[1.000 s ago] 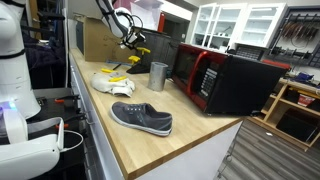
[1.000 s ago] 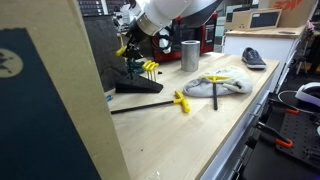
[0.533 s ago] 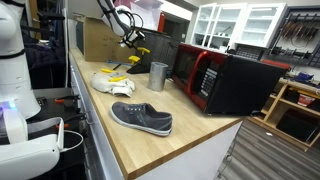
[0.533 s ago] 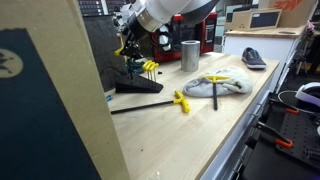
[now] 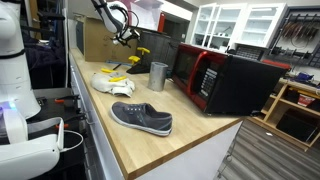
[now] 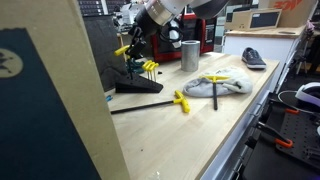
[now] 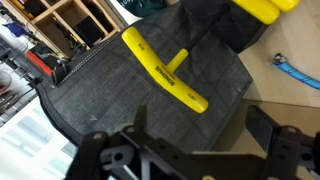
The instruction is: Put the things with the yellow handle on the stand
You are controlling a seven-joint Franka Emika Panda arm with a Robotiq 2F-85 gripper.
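Note:
My gripper (image 7: 205, 130) is open and empty, hovering just above the black stand (image 7: 100, 90). A yellow T-handle tool (image 7: 165, 70) sits in the stand below the jaws, and another yellow handle (image 7: 265, 8) shows at the top edge. In an exterior view the gripper (image 6: 140, 35) is above the stand (image 6: 135, 86), which holds yellow-handled tools (image 6: 148, 67). One yellow T-handle tool (image 6: 181, 101) lies on the table, and another (image 6: 215, 78) lies on the white cloth (image 6: 222, 84). The gripper (image 5: 125, 33) and stand (image 5: 138, 53) also show in an exterior view.
A steel cup (image 5: 158, 76), a grey shoe (image 5: 142, 118) and a red-and-black microwave (image 5: 215, 78) stand on the wooden counter (image 5: 190, 140). A cardboard box (image 5: 98, 40) is behind the stand. A thin black rod (image 6: 140, 106) lies in front of the stand.
The gripper has shifted slightly sideways above the stand. The yellow-handled tool stays in the stand below it.

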